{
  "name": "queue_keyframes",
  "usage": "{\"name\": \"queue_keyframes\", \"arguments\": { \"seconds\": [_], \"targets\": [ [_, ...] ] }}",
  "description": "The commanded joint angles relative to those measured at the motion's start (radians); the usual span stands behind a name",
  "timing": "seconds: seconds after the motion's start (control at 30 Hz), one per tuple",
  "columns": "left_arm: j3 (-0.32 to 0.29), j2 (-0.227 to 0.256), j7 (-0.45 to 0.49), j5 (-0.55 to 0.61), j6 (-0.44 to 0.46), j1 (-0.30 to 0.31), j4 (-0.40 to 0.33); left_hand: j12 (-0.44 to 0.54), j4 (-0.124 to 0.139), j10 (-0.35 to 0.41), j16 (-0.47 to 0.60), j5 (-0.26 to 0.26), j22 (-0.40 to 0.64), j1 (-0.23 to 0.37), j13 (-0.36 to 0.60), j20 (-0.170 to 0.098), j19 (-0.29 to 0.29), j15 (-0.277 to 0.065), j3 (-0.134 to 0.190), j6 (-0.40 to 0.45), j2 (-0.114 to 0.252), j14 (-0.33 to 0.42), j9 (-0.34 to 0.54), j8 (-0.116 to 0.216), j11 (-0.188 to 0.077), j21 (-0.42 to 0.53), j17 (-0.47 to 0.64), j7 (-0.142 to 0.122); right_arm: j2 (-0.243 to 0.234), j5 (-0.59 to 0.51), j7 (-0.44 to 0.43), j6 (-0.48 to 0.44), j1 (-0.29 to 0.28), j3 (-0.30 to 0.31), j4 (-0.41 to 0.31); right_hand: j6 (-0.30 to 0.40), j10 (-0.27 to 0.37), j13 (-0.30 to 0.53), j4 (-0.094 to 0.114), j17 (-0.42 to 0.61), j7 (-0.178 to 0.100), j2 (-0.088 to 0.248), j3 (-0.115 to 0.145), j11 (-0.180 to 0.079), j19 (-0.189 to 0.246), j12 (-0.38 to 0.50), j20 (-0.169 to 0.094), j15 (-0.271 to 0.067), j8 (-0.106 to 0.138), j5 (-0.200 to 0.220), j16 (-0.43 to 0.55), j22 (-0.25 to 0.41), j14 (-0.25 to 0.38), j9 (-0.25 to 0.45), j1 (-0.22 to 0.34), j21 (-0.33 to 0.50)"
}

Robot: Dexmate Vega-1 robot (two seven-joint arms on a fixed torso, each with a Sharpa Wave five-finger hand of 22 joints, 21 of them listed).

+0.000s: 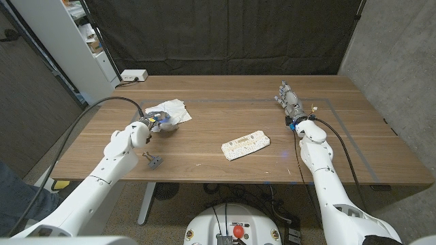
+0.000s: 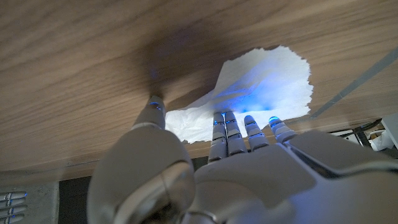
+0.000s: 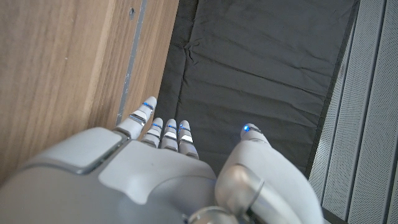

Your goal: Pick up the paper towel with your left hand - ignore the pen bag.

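1. Brown wooden table (image 1: 204, 92) stands before a black curtain (image 1: 225, 34); bare wood lies around both hands.
2. Crumpled white paper towel (image 1: 172, 111) lies far left, ragged-edged, well in from the table's edges.
3. Left hand (image 1: 151, 124) reaches over the towel; fingertips (image 2: 225, 118) touch it, thumb apart on the wood; no grip seen.
4. Right hand (image 1: 289, 101), far right, holds nothing, fingers together, thumb apart.
5. White patterned rectangular pen bag (image 1: 246, 145) lies centre, nearer.

Even, bright light — soft shadows
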Motion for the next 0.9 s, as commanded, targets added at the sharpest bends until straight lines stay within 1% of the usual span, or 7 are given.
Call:
{"name": "queue_keyframes", "arguments": {
  "seconds": [0.03, 0.17, 0.3, 0.67, 0.7, 0.73, 0.9],
  "targets": [
    [0.021, -0.021, 0.034, 0.008, 0.022, -0.007, 0.032, 0.026, -0.009, 0.098, 0.012, -0.003, 0.004, 0.058, 0.006, -0.008, 0.03, -0.019, 0.015, 0.095, 0.025, 0.058, 0.003, 0.022, -0.033, 0.009, 0.0, -0.024, 0.0, -0.002, -0.002, -0.001, 0.006, 0.002, 0.009, 0.011, 0.002, 0.003, -0.003, 0.002, -0.001, 0.01, -0.003, 0.004, 0.002, -0.002, 0.004, 0.004, 0.002, -0.003, 0.008, 0.006, 0.006, 0.002, -0.001, 0.002],
    [0.029, -0.019, 0.029, 0.018, 0.035, -0.012, 0.029, 0.038, -0.023, 0.195, 0.016, -0.021, 0.003, 0.128, 0.005, -0.02, 0.058, -0.041, 0.034, 0.211, 0.051, 0.115, 0.004, 0.043, -0.08, 0.009, -0.002, -0.045, 0.0, -0.001, 0.0, 0.002, 0.008, 0.003, 0.013, 0.011, 0.002, 0.003, -0.003, 0.002, -0.002, 0.01, -0.003, 0.005, 0.001, -0.002, 0.005, 0.004, 0.002, -0.003, 0.008, 0.006, 0.005, 0.002, -0.001, 0.002],
    [0.035, -0.017, 0.023, 0.024, 0.041, -0.017, 0.028, 0.046, -0.028, 0.261, 0.024, -0.035, 0.003, 0.173, 0.005, -0.032, 0.074, -0.056, 0.046, 0.274, 0.065, 0.164, 0.004, 0.053, -0.102, 0.01, -0.003, -0.063, 0.001, 0.0, 0.0, 0.005, 0.009, 0.004, 0.016, 0.011, 0.002, 0.003, -0.003, 0.002, -0.001, 0.01, -0.003, 0.004, 0.0, -0.002, 0.005, 0.004, 0.002, -0.003, 0.008, 0.006, 0.006, 0.002, -0.001, 0.001],
    [0.037, -0.027, 0.05, 0.03, 0.055, -0.016, 0.031, 0.05, -0.031, 0.351, 0.026, -0.051, 0.002, 0.25, 0.005, -0.051, 0.109, -0.075, 0.064, 0.368, 0.085, 0.217, 0.006, 0.065, -0.119, 0.013, -0.004, -0.077, 0.002, 0.001, 0.001, 0.008, 0.013, 0.005, 0.026, 0.011, 0.002, 0.003, -0.004, 0.003, -0.003, 0.01, -0.005, 0.006, -0.001, -0.002, 0.007, 0.004, 0.002, -0.003, 0.008, 0.006, 0.006, 0.002, -0.002, 0.001],
    [0.037, -0.031, 0.054, 0.032, 0.063, -0.015, 0.03, 0.049, -0.032, 0.356, 0.027, -0.052, 0.002, 0.257, 0.005, -0.05, 0.112, -0.075, 0.066, 0.375, 0.087, 0.222, 0.006, 0.065, -0.111, 0.013, -0.004, -0.079, 0.002, 0.0, 0.0, 0.008, 0.014, 0.005, 0.028, 0.011, 0.002, 0.003, -0.004, 0.003, -0.002, 0.01, -0.005, 0.006, -0.002, -0.003, 0.007, 0.005, 0.002, -0.003, 0.008, 0.006, 0.006, 0.002, -0.002, 0.001],
    [0.037, -0.032, 0.062, 0.033, 0.062, -0.013, 0.031, 0.049, -0.032, 0.373, 0.027, -0.055, 0.002, 0.273, 0.006, -0.054, 0.123, -0.081, 0.069, 0.397, 0.091, 0.237, 0.006, 0.068, -0.085, 0.015, -0.004, -0.077, 0.002, 0.001, 0.001, 0.008, 0.014, 0.005, 0.029, 0.011, 0.002, 0.003, -0.004, 0.003, -0.002, 0.01, -0.005, 0.006, -0.002, -0.003, 0.007, 0.004, 0.002, -0.003, 0.008, 0.006, 0.006, 0.002, -0.002, 0.001],
    [0.037, -0.039, 0.075, 0.036, 0.074, -0.009, 0.03, 0.06, -0.032, 0.439, 0.028, -0.058, 0.001, 0.318, 0.007, -0.066, 0.15, -0.088, 0.079, 0.462, 0.109, 0.272, 0.008, 0.078, -0.095, 0.018, -0.003, -0.088, 0.003, 0.0, 0.003, 0.012, 0.021, 0.004, 0.041, 0.011, 0.001, 0.003, -0.004, 0.003, -0.003, 0.011, -0.005, 0.004, -0.003, -0.003, 0.007, 0.005, 0.002, -0.003, 0.009, 0.006, 0.007, 0.003, -0.002, 0.001]
  ]
}}
